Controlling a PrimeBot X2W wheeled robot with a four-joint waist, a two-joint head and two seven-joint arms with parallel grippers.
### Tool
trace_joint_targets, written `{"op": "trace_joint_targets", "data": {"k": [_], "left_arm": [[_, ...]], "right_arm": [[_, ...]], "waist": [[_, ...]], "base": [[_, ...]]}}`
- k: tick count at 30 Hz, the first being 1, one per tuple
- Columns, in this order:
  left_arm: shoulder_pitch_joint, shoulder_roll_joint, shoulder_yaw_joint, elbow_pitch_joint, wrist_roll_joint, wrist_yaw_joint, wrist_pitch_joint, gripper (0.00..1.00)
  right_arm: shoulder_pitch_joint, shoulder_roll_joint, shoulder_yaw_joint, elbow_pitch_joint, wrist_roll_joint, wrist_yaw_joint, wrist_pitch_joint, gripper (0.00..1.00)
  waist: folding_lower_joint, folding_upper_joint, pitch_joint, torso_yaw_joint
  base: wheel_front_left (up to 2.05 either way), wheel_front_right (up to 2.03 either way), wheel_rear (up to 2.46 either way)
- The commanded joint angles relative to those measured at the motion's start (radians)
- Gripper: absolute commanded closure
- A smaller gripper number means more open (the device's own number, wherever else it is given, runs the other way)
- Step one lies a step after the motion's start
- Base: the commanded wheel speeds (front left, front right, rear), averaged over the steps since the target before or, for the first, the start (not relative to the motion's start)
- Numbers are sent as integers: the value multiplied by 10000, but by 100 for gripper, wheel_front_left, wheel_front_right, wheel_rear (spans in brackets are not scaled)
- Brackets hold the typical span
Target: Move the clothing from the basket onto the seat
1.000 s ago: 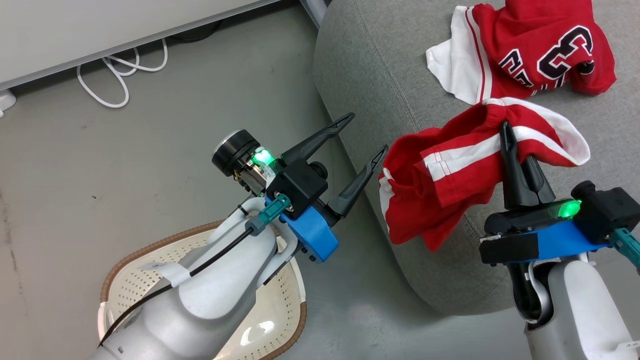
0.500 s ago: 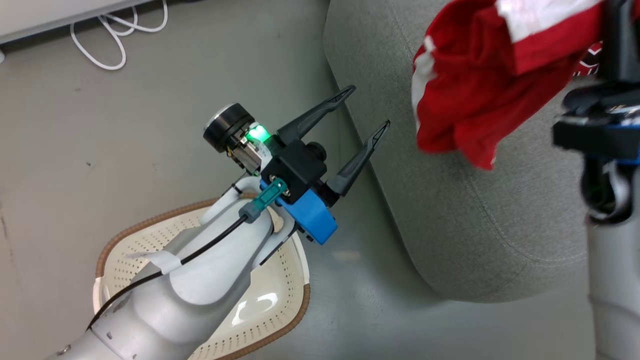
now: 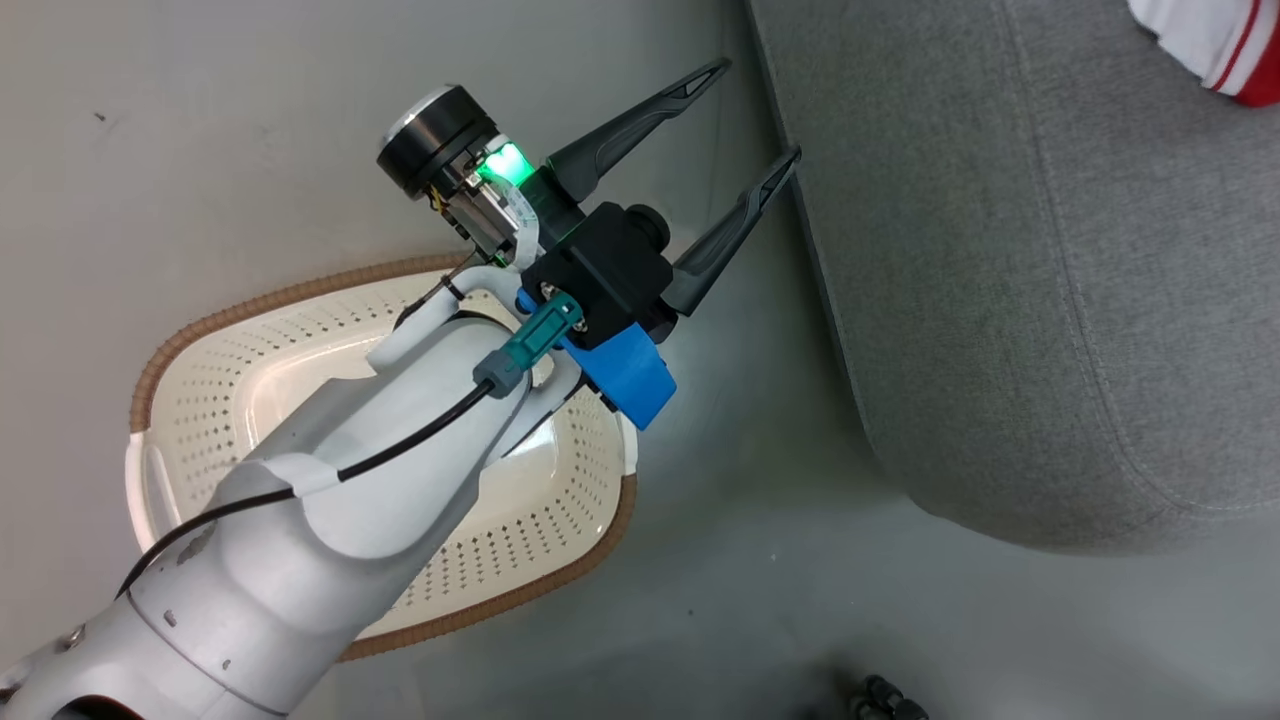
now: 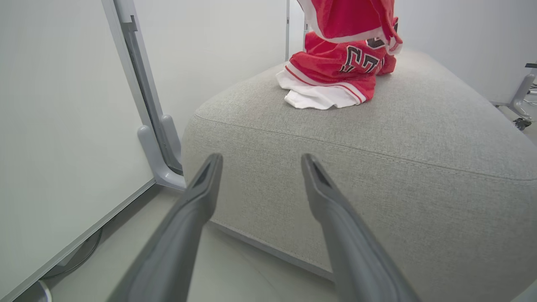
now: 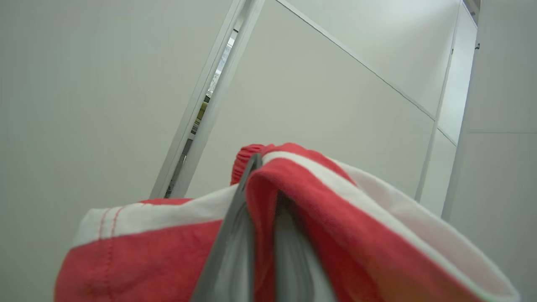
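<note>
**Head view.** The left gripper has its two long dark fingers spread wide with nothing between them. It hangs above the grey floor, in the gap between a cream perforated plastic basket with a brown woven-look rim and a large grey fabric-upholstered seat with rounded edges and a seam. The basket stands on the floor just beside the seat's corner, and the pale left forearm crosses over its middle. A scrap of red-and-white cloth shows over the seat at the upper right edge; which garment it belongs to cannot be told there.

**Left wrist view.** The spread fingers point at the seat's side wall. On the seat's top, well back from the near edge, lies a crumpled red jersey with white trim and black, white-outlined numerals. A second red garment with a white band hangs directly above the jersey; whether the two touch cannot be told. A white panel on a grey metal foot stands beside the seat.

**Right wrist view.** The right gripper, fingers pressed together, pinches a fold of the red garment with a white band. The cloth drapes down on both sides of the fingers, in front of a white wall.
</note>
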Motion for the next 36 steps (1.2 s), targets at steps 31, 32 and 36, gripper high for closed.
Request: {"op": "trace_joint_targets", "data": {"k": [31, 32, 36], "left_arm": [[-368, 221, -255, -451, -35, 244, 14, 0], [-298, 204, -249, -408, -49, 257, -44, 0], [-29, 71, -214, -227, -233, 357, -238, 0]], "right_arm": [[970, 397, -730, 5342, 152, 2, 1, 0], [1171, 459, -779, 5080, 47, 3, 1, 0], [2299, 822, -1171, 4181, -215, 2, 1, 0]], "waist": [[-1, 0, 1012, 463], [-1, 0, 874, 461], [-1, 0, 279, 456]], "base": [[0, 0, 0], [0, 0, 0], [0, 0, 0]]}}
